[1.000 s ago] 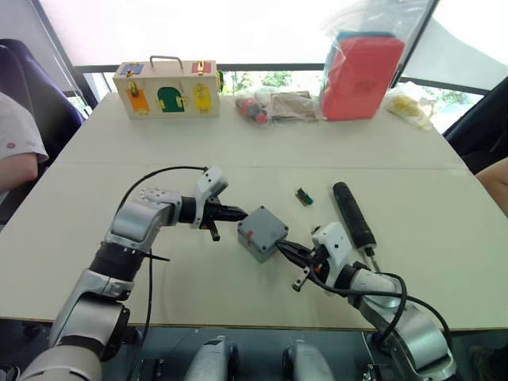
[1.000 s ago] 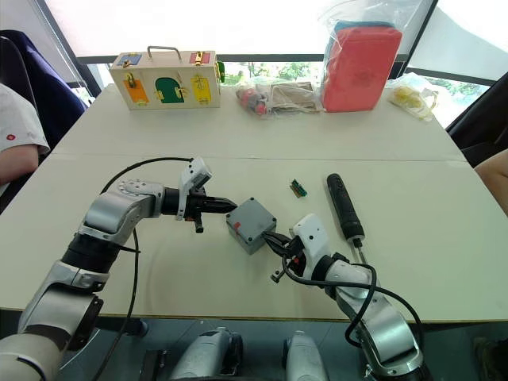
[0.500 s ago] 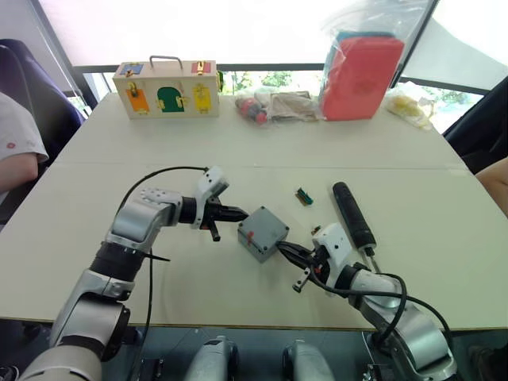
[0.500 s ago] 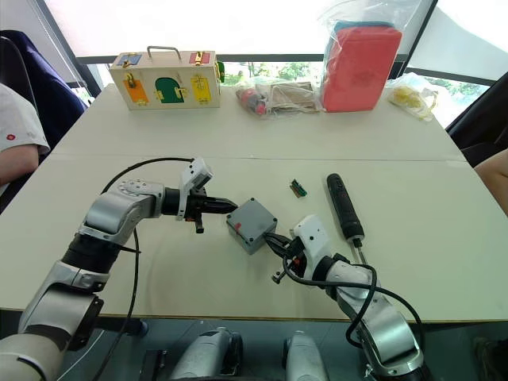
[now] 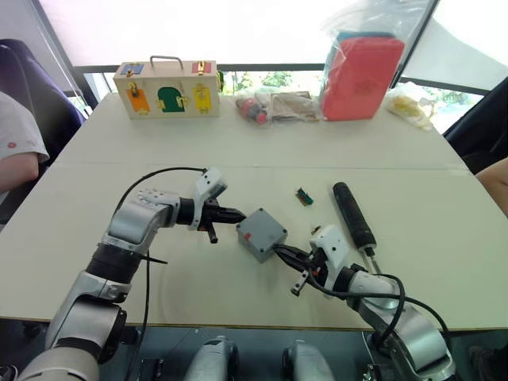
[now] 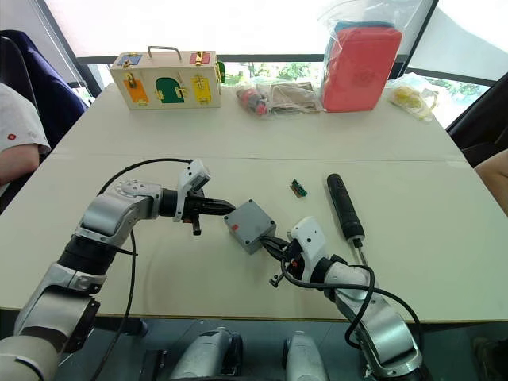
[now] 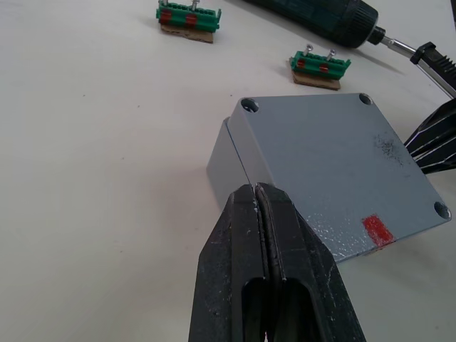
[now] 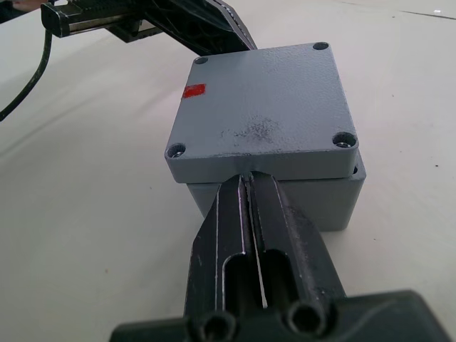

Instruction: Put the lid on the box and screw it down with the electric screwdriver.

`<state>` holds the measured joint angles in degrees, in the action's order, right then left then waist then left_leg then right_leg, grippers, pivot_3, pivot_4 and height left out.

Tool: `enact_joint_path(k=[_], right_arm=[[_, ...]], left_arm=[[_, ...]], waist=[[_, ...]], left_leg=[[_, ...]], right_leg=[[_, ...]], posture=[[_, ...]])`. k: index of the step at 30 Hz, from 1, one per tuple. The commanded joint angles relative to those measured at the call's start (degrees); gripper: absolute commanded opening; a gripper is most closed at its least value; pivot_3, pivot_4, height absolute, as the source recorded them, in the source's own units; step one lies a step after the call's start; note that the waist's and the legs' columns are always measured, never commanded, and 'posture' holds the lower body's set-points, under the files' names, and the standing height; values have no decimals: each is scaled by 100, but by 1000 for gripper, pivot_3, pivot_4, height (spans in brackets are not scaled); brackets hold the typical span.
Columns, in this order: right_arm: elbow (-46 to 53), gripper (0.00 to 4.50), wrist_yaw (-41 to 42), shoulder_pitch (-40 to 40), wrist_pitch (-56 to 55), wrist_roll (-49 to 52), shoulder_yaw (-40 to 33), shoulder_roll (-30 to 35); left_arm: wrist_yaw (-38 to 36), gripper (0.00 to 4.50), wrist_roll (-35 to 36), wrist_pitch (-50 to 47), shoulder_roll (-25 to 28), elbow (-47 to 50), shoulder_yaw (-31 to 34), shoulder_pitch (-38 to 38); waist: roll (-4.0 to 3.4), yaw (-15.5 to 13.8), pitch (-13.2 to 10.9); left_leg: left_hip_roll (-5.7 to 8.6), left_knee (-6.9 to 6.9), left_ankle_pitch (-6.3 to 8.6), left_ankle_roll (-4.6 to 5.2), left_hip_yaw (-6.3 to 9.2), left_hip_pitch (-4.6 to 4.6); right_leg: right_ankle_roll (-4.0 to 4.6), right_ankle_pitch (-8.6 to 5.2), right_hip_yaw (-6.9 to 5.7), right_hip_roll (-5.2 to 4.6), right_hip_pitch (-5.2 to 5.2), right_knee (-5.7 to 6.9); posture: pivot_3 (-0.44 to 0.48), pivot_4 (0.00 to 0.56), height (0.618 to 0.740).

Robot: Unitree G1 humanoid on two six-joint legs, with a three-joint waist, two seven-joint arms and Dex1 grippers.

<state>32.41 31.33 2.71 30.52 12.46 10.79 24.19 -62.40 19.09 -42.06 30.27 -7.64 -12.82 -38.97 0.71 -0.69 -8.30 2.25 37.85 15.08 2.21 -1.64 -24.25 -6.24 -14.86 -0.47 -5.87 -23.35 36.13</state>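
Grey plastic lid (image 8: 263,110) already sits on top of the box (image 8: 313,196), so the first half of the job looks done, though not cleanly: in the right wrist view the lid is slightly skewed, one corner overhanging the box wall and another set back from it. The box stands on the pale surface (image 5: 119,159), between the two claws. The left claw (image 7: 262,206) is clenched, empty, its tip touching the lid's edge on the side away from the screwdriver. The right claw (image 8: 249,187) is likewise closed on nothing and presses against the seam between lid and box on the opposite side (the pair seem to be nudging the lid square, as I judge it).

What remains is all of the fastening. The four corner holes look empty, with no screw heads seated that I can make out. The electric screwdriver (image 5: 353,214) lies untouched on the surface, beyond the box on the right claw's side, well clear of either claw. Two small green blocks with screws standing in them rest between the box and the screwdriver.

As for writing, I can read none. The lid carries only a plain red mark (image 7: 377,229) near one corner and a dark scuff near the edge by the right claw.
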Motion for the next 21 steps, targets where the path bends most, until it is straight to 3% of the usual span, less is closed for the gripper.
enact_joint_path(k=[1, 21], right_arm=[[194, 48, -22, -44, -130, 38, -71, 12], [380, 48, 6, 20, -68, 193, -176, 27]], left_arm=[[-102, 0, -21, 122, -95, 197, -164, -32], [87, 0, -230, 521, -225, -380, 127, -274]], waist=[[0, 0, 0], [0, 0, 0]], left_leg=[[0, 0, 0, 0, 0, 0], [0, 4, 1, 1, 0, -2]], right_leg=[[0, 0, 0, 0, 0, 0], [-3, 1, -2, 1, 0, 0]], posture=[[0, 150, 740], [0, 150, 740]])
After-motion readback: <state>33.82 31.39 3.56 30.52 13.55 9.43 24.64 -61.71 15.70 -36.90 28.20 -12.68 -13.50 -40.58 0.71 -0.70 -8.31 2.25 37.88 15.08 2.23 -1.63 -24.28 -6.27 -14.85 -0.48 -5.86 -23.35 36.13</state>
